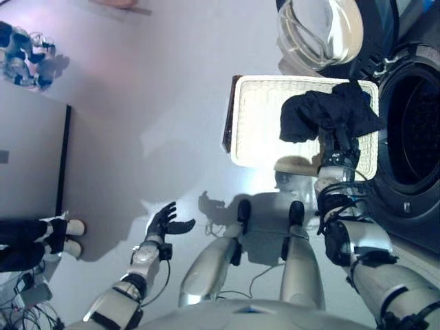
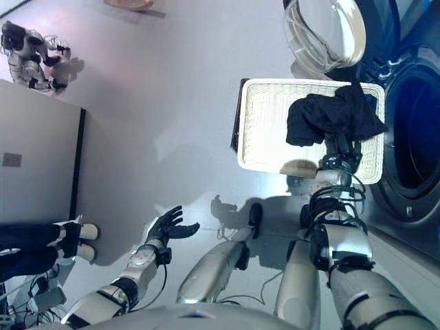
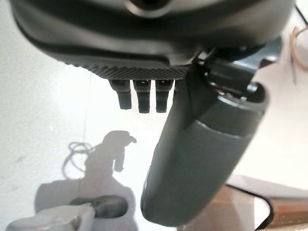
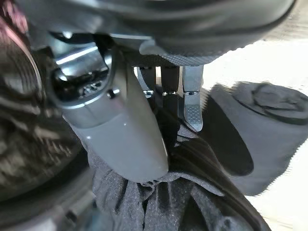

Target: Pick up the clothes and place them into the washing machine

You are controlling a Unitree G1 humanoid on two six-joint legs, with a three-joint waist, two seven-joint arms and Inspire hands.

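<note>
A black garment (image 1: 323, 113) hangs bunched over the right side of the white wicker basket (image 1: 261, 117). My right hand (image 1: 338, 148) reaches up into it from below. In the right wrist view the thumb (image 4: 120, 130) and fingers (image 4: 191, 106) pinch the dark cloth (image 4: 183, 192). The washing machine's open drum (image 1: 416, 137) is just right of the basket, with its round door (image 1: 320, 31) swung open behind it. My left hand (image 1: 163, 221) hangs open and empty over the floor at the lower left; it also shows in the left wrist view (image 3: 202, 159).
The basket rests on a low dark brown box (image 1: 227, 117). A grey cabinet (image 1: 31, 161) stands at the left. A person's legs and white shoes (image 1: 65, 237) are beside it. Another small robot (image 1: 24, 58) stands at the far left.
</note>
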